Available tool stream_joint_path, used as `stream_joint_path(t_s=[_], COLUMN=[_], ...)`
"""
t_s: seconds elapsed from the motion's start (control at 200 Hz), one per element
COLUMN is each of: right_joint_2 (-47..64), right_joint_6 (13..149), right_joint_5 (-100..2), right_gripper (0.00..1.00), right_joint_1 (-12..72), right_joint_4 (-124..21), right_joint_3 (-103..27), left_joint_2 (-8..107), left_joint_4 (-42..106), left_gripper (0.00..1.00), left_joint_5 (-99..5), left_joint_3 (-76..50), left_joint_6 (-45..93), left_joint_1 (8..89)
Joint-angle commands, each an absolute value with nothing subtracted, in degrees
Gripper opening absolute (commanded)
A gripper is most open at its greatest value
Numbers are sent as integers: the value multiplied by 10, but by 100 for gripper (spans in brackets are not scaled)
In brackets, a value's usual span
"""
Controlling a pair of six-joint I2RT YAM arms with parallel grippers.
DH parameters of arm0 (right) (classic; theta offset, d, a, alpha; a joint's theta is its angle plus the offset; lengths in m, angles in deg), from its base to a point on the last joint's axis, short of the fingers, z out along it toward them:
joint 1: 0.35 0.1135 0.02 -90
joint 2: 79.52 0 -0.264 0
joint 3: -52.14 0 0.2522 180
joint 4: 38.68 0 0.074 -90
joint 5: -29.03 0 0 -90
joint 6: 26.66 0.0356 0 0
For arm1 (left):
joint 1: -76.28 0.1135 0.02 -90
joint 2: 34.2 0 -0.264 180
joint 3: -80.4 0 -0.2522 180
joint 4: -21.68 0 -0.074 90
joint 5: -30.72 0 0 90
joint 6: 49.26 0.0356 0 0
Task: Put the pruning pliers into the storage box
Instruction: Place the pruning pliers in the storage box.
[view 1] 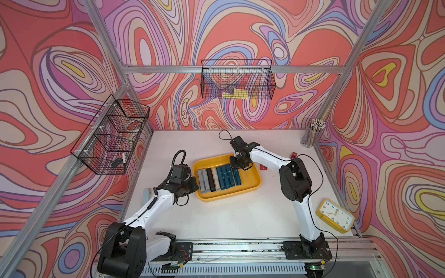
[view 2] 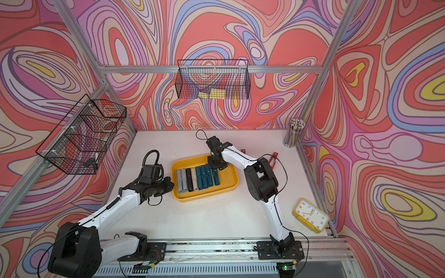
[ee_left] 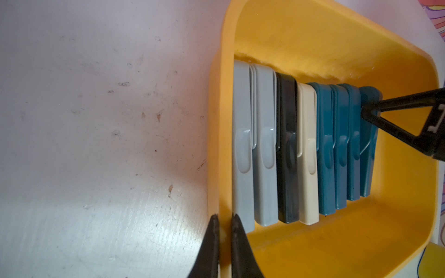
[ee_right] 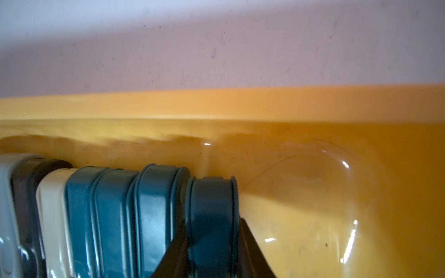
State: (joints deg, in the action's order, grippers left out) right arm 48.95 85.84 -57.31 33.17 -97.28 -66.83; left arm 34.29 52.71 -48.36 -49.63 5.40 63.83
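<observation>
Pruning pliers (view 1: 218, 179) stand on edge in a tight row inside the storage box (view 1: 225, 197): two grey, one black, one beige and four teal. The box sits mid-worktop between the two arms. The right tool (ee_right: 212, 231) is closed on the endmost teal pliers (ee_right: 212, 199), one finger on each flat side. Whether that one rests on the box floor I cannot tell. The left tool (ee_left: 56, 222) is nearly closed, pinching the box's rim beside the first grey one.

The only writing that can be read is a white 1 on the right tool and the ring of numerals on the yellow clock (view 1: 336, 215). The small print under its hands is too fine to make out.

Two red pliers (view 2: 273, 158) lie on the worktop outside the box, largely hidden behind the right arm. The right wrist view cuts off the row's lower ends. A black wire basket (view 1: 237, 79) on the back wall holds yellow items that are hard to identify.

The worktop (view 1: 228, 221) is white and scuffed, with small marks. Aluminium rails frame the cell, and the walls carry red, pink and lilac swirls. A clear cup of white-tipped sticks (view 1: 313, 132) stands in the far corner.
</observation>
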Motion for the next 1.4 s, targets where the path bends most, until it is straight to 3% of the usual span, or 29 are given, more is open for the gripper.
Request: stream_joint_path(t_s=[0.0,0.536,0.736,0.841,1.397], right_joint_2=[501,525,526,524,475], right_joint_6=[861,861,861,860,859], right_joint_5=[-589,-575,-579,-582,-607], right_gripper=[22,26,50,55,54], right_joint_1=[336,339,339,339,339], right_joint_4=[-978,-975,-977,-975,-970], right_joint_3=[-680,-690,-686,-684,-666], left_joint_2=[341,344,344,344,344], left_joint_4=[527,526,528,529,532], left_gripper=[3,3,3,3,3], left_joint_5=[-474,-472,-474,-475,-475], left_joint_3=[-508,-503,-503,-502,-501], left_joint_6=[57,57,57,58,57], left_joint_1=[634,634,634,634,634])
